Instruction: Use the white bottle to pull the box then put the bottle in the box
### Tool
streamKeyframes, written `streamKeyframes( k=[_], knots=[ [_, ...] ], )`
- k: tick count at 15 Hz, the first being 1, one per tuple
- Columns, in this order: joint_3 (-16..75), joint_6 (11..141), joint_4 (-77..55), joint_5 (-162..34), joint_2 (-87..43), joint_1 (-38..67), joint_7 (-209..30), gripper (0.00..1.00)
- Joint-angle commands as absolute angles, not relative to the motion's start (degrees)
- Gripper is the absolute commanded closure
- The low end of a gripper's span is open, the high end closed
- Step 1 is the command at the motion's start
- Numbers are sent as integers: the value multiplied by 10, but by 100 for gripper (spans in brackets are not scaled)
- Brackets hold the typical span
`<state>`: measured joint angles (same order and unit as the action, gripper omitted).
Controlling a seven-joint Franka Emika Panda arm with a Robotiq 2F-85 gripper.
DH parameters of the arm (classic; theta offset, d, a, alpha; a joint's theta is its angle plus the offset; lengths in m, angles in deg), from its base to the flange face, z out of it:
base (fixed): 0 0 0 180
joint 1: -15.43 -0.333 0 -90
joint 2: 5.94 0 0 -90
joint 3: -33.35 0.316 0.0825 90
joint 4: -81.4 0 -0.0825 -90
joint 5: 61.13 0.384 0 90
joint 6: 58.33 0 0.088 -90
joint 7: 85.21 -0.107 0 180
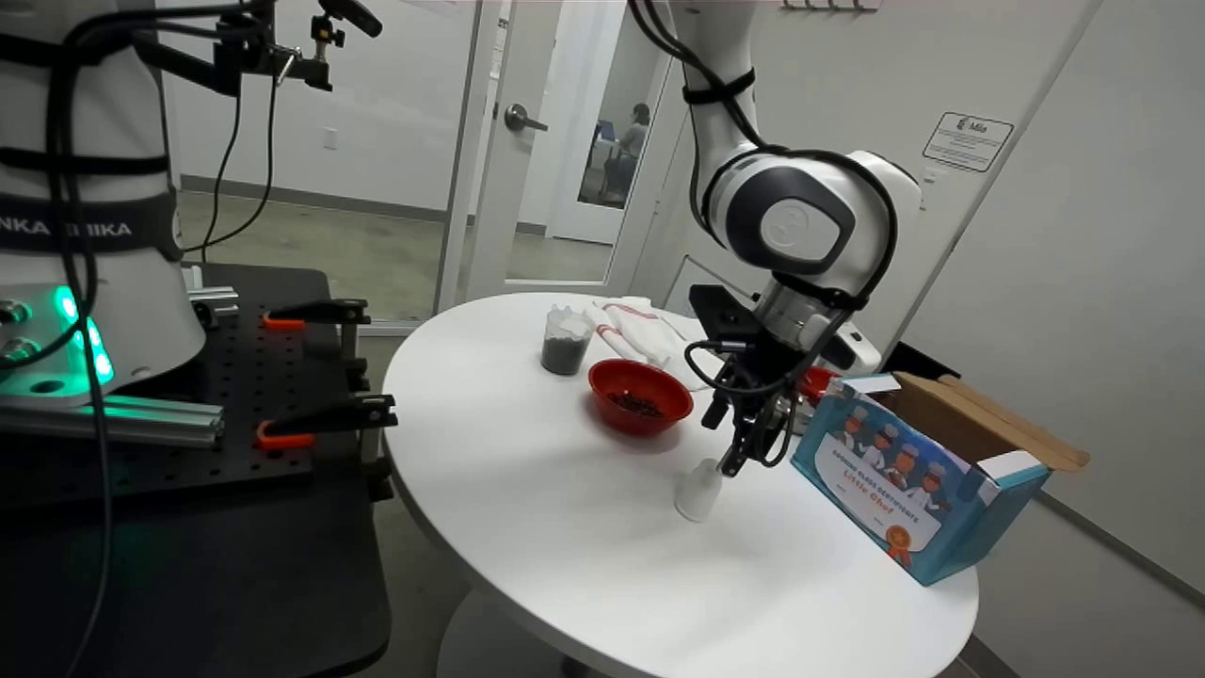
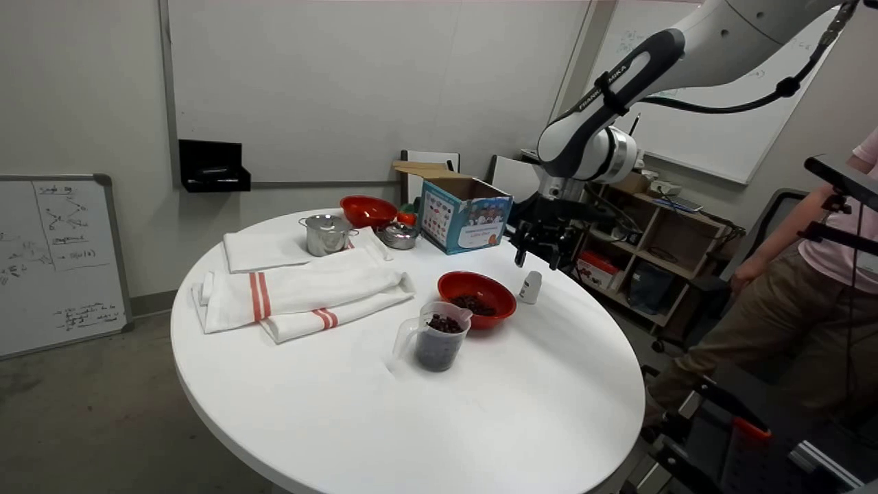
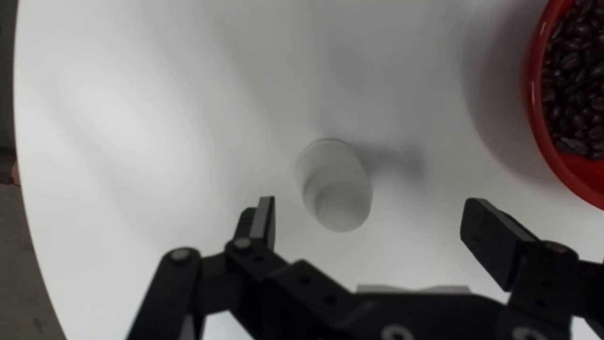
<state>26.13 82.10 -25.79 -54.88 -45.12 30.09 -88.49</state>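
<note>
In an exterior view, past the red bowl (image 1: 647, 377), the white bottle (image 1: 698, 492) stands upright on the table (image 1: 565, 494) — ungrasped. Near its top hangs the gripper (image 1: 721, 443), jaws spread, holding nothing (the wrist view shows the bottle off-centre between them). Rightmost sits the box (image 1: 908, 485), top open. I judge this the reach for the bottle — next: centre, lower, grip.

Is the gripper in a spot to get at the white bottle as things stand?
Probably yes: the gripper is open, and in the wrist view nothing shows between it and the upright white bottle, which roughly lines up with its gap. The red bowl of beans sits to one side, apparently clear.
</note>
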Motion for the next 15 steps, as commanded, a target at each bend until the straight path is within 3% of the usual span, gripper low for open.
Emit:
streamKeyframes(
  k=[1,2,5,12,13,15],
  knots=[
    [260,815,-241,-545,-470,300,-883,2],
    [259,816,-240,-545,-471,299,-883,25],
    [259,818,-241,-546,-473,300,-882,34],
    [256,818,-242,-545,-472,302,-882,87],
    [256,825,-250,-545,-469,302,-880,92],
    [254,826,-259,-547,-460,302,-880,90]
  ],
)
